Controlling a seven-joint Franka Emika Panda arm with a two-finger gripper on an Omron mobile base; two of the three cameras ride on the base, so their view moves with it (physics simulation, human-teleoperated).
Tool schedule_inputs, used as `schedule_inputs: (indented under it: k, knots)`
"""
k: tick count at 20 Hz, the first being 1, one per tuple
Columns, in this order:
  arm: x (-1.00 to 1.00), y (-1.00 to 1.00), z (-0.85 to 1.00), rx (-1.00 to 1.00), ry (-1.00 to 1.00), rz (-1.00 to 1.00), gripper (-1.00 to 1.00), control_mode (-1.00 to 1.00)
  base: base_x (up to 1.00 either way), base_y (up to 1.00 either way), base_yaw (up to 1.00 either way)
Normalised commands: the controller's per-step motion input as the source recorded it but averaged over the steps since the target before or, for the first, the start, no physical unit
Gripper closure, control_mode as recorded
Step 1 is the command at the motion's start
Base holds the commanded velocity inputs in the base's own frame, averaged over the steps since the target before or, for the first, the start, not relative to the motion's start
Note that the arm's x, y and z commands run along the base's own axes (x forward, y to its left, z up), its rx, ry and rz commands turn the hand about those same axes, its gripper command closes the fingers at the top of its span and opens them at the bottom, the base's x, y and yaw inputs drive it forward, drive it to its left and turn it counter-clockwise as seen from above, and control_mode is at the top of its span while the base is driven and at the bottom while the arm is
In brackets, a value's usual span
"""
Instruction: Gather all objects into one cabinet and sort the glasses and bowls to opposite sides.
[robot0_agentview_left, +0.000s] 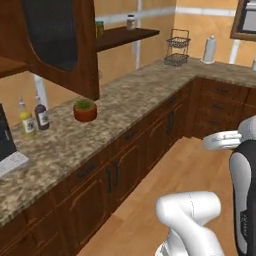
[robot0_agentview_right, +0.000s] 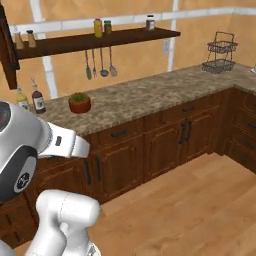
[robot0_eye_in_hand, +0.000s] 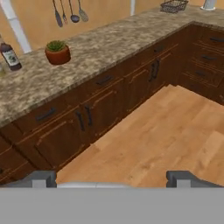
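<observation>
The cabinet (robot0_agentview_left: 60, 45) hangs at the upper left of the left base view, dark reddish-brown, its door swung out towards me; a sliver of it (robot0_agentview_right: 7, 50) shows at the left edge of the right base view. The objects, the glasses and the bowls, are out of view. In the hand view my gripper (robot0_eye_in_hand: 111, 179) is open, its two dark fingertips (robot0_eye_in_hand: 43, 178) far apart with nothing between them. It hangs over the wooden floor and faces the lower drawer fronts below the counter. My white arm (robot0_agentview_left: 225, 141) (robot0_agentview_right: 60, 142) reaches across in front of the base.
On the granite counter (robot0_agentview_left: 130, 95) stand a potted plant (robot0_agentview_left: 85, 110) (robot0_agentview_right: 79, 103) (robot0_eye_in_hand: 57, 52), two bottles (robot0_agentview_left: 35, 116) and a black coffee machine (robot0_agentview_left: 5, 145). A wire basket (robot0_agentview_left: 177, 49) and paper roll (robot0_agentview_left: 209, 50) sit at the far corner. A wall shelf (robot0_agentview_right: 95, 42) holds jars.
</observation>
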Motion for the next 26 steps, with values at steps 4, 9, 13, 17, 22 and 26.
schedule_inputs:
  k: [4, 9, 13, 17, 22, 26]
  knots:
    - [0.00, 0.00, 0.00, 0.00, 0.00, 0.00, -1.00, 1.00, 0.00, -1.00, -0.56]
    - [0.00, 0.00, 0.00, 0.00, 0.00, 0.00, -1.00, 1.00, 0.00, -1.00, -0.49]
    - [0.00, 0.00, 0.00, 0.00, 0.00, 0.00, -1.00, 1.00, 0.00, -1.00, -0.39]
    - [0.00, 0.00, 0.00, 0.00, 0.00, 0.00, -1.00, 1.00, 0.00, -1.00, -0.35]
    - [0.00, 0.00, 0.00, 0.00, 0.00, 0.00, -1.00, 1.00, 0.00, -1.00, -0.33]
    - [0.00, 0.00, 0.00, 0.00, 0.00, 0.00, -1.00, 1.00, 0.00, -1.00, -0.32]
